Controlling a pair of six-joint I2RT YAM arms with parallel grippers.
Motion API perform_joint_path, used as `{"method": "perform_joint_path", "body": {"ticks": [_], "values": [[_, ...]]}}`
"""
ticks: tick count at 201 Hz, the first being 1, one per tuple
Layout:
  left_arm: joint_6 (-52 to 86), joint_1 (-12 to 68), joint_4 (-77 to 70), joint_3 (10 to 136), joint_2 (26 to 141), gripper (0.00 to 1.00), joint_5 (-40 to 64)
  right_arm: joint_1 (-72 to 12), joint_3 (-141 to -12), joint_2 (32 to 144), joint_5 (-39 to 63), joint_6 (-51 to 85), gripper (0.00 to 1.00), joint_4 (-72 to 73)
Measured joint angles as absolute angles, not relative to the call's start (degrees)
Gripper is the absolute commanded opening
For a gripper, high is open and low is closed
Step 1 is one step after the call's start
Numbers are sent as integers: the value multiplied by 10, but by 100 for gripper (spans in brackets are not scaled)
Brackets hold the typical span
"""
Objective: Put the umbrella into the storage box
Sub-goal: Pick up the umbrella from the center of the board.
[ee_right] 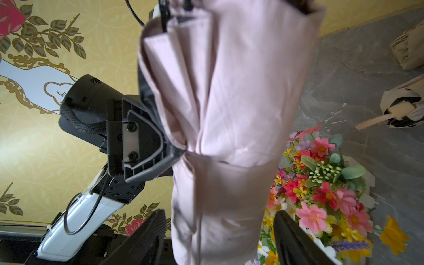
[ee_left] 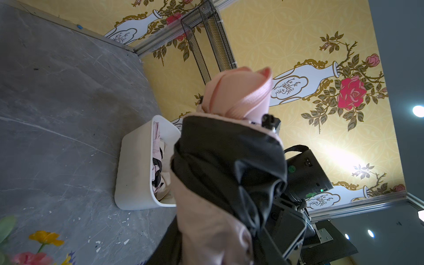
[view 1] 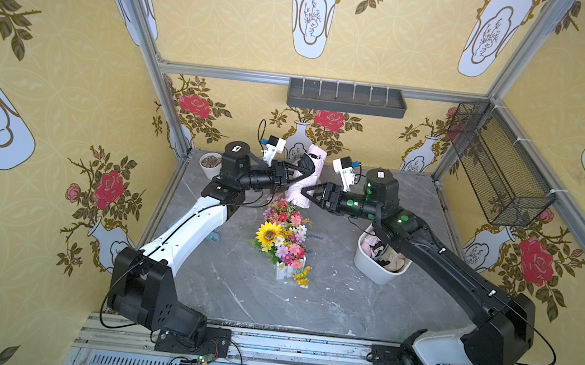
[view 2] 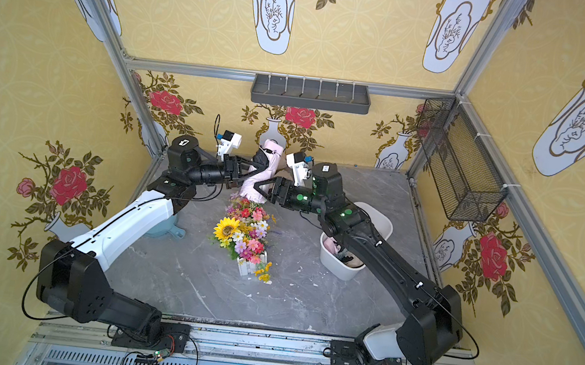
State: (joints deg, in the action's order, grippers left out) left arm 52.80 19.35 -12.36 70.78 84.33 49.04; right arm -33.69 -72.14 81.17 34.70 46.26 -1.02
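Note:
A folded pink umbrella (view 1: 302,184) (view 2: 261,176) with black lining hangs nearly upright above the back of the table. My left gripper (view 1: 292,176) (view 2: 247,171) is shut on its middle, as the right wrist view confirms (ee_right: 171,146). My right gripper (view 1: 305,193) (ee_right: 218,241) straddles the umbrella's lower part (ee_right: 224,183), open, with a gap on each side of the fabric. The white storage box (view 1: 367,265) (view 2: 330,261) (ee_left: 135,165) sits on the table at the right, under my right arm, holding other folded fabric items.
A flower arrangement (view 1: 282,240) in a white picket box stands mid-table, just below the umbrella. A small pot (view 1: 210,164) is at the back left. A black mesh basket (view 1: 499,165) and a grey shelf (view 1: 345,97) hang on the walls. Beige folded umbrellas (ee_right: 403,107) lie on the table.

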Motion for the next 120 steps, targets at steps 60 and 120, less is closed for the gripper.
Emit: {"method": "perform_joint_path", "body": {"ticks": [60, 120], "values": [[556, 206, -159, 707, 853, 14, 489, -333, -708, 806, 349, 477, 43, 12], [560, 211, -166, 701, 849, 63, 481, -318, -688, 782, 350, 480, 27, 10]]}}
